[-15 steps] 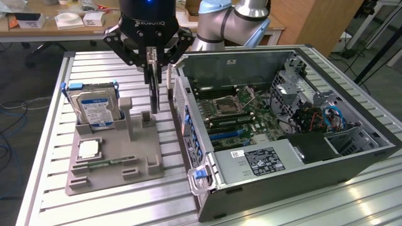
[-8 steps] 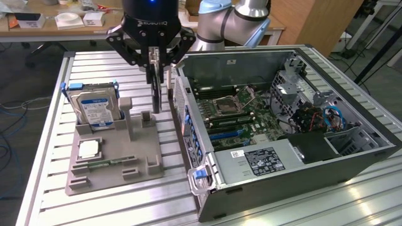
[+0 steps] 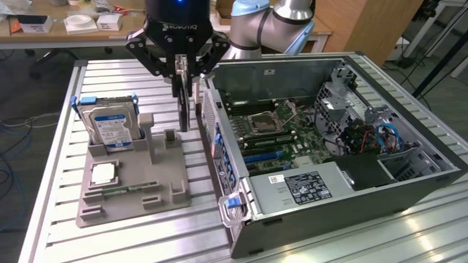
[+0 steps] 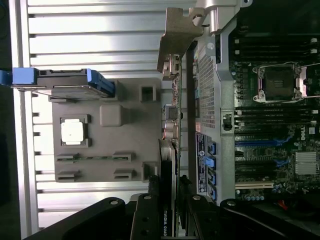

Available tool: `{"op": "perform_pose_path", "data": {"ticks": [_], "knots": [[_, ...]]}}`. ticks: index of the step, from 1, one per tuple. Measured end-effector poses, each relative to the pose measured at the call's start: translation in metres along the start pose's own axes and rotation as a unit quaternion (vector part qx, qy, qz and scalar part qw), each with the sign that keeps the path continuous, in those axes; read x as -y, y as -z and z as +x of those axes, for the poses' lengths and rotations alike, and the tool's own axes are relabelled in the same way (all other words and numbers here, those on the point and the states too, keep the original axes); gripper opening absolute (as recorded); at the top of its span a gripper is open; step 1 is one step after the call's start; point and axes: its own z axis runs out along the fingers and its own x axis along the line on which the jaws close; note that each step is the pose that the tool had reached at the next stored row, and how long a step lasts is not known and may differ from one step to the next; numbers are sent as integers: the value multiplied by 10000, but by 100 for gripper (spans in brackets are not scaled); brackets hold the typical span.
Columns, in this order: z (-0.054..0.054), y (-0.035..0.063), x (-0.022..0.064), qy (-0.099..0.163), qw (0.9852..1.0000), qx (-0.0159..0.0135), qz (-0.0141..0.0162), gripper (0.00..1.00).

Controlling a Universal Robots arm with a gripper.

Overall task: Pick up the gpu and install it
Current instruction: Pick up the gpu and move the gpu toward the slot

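- The gpu (image 3: 182, 109), a thin, flat, dark circuit card with a silver metal bracket at one end, is clamped edge-on in the black gripper (image 3: 187, 79). The gripper's fingers (image 4: 150, 215) are pressed against the card's two faces.
- The card is held upright over the middle of the ribbed aluminium tabletop (image 3: 109, 71). It hangs just beside the perforated outer wall of the open dark computer case (image 3: 409, 203).
- It is above the case-side edge of the grey moulded parts holder (image 3: 131, 205).
- The pick-up is judged done, since the card's lower edge is seen above the holder's slot posts.
- Installation is not yet done: the card is outside the case, and no card is seen in the slots on the green motherboard (image 3: 285, 134).
- A silver hard drive with a blue-and-white label (image 3: 109, 129) is seen standing in the holder, towards the tabletop's far edge.
- The card's lower edge is in view, and that edge is fully clear of the holder.
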Motion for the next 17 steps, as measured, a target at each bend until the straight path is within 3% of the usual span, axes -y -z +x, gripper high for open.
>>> {"op": "perform_pose_path", "data": {"ticks": [17], "knots": [[-43, -1, -2, 0, 10000, 0, 0, 26]]}}
